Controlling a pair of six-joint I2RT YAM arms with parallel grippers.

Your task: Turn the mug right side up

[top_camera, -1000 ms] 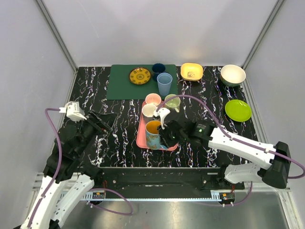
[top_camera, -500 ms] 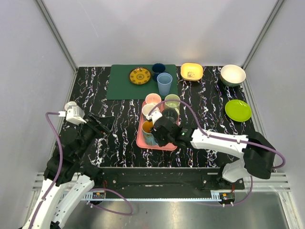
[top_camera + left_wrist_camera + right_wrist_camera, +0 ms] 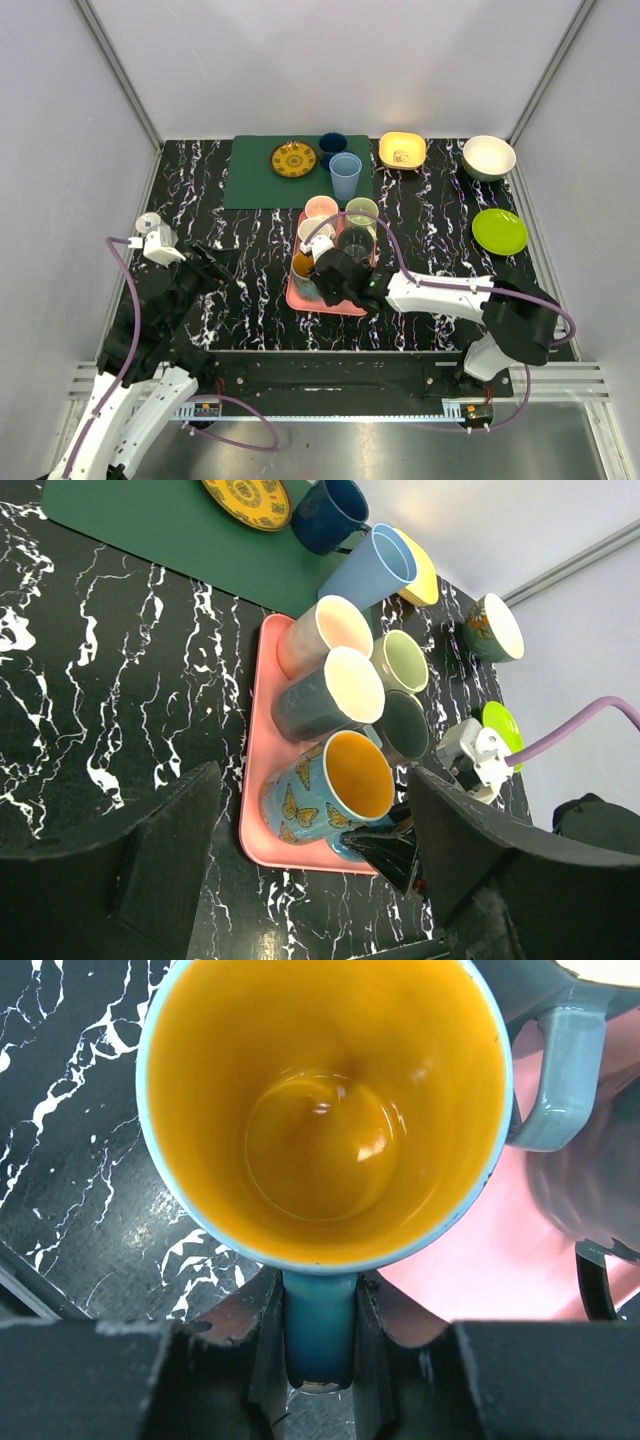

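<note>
The blue butterfly mug (image 3: pixel 325 785) with an orange inside stands mouth up at the near left corner of the pink tray (image 3: pixel 255 780). In the top view the mug (image 3: pixel 303 270) sits just left of my right gripper (image 3: pixel 322 278). My right gripper (image 3: pixel 320 1335) is shut on the mug's blue handle (image 3: pixel 320 1330), with the open mouth (image 3: pixel 325 1110) facing the right wrist camera. My left gripper (image 3: pixel 215 262) is open and empty, left of the tray over the dark table.
Several other cups stand on the tray: a pink one (image 3: pixel 320 635), a dark grey one (image 3: pixel 330 695), a pale green one (image 3: pixel 405 660). Behind are a green mat (image 3: pixel 290 172) with a yellow plate, blue cups, a yellow bowl (image 3: pixel 402 150), a white bowl (image 3: pixel 488 156) and a green plate (image 3: pixel 499 231).
My right gripper has moved left along the tray with the mug, carrying it toward the tray's left edge. The left arm has shifted only slightly.
</note>
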